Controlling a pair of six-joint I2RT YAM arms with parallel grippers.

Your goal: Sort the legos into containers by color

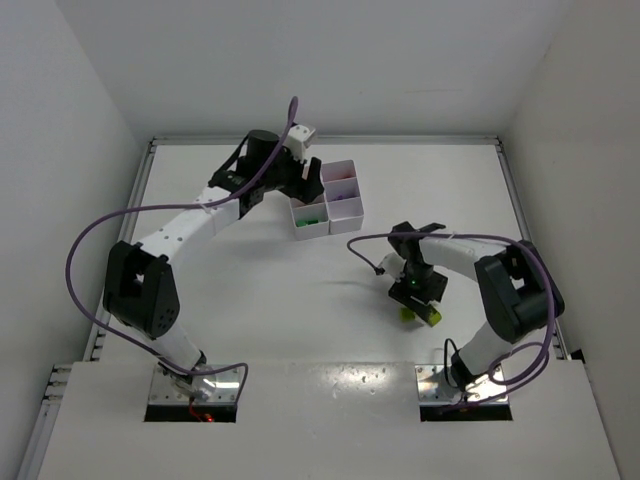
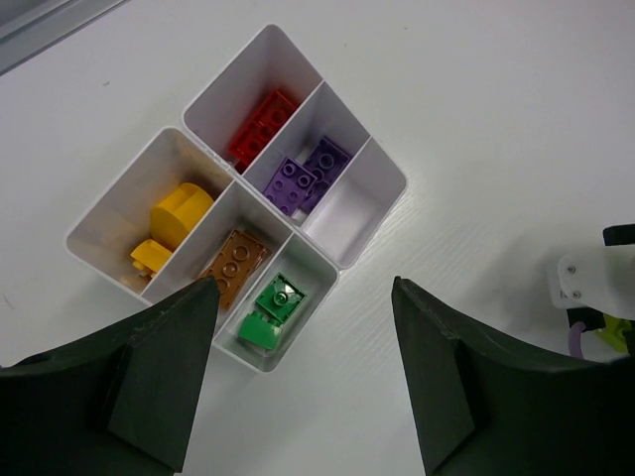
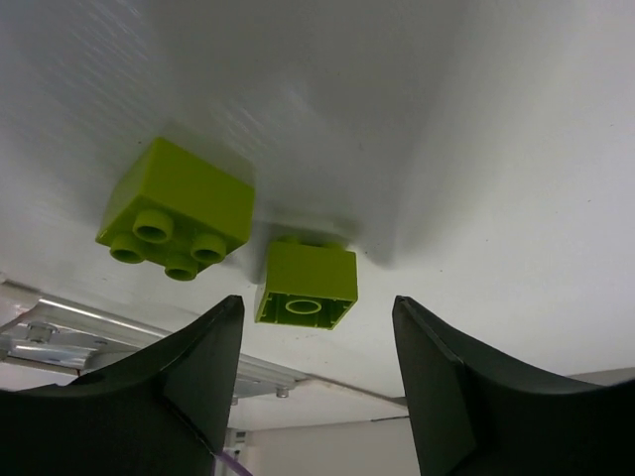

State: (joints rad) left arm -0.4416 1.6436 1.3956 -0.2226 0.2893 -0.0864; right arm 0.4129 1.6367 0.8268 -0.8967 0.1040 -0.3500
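My right jaws stand spread, nothing pinched. Dead ahead in the gap a small lime brick sits hollow side toward me on the white surface, and a bigger lime brick sits just beside it, studs facing me, the two not touching. My left jaws are spread wide too, empty, hovering over the white tray: green bricks in the compartment nearest the gap, an orange brick and yellow bricks just past one fingertip, a red brick and purple bricks farther ahead.
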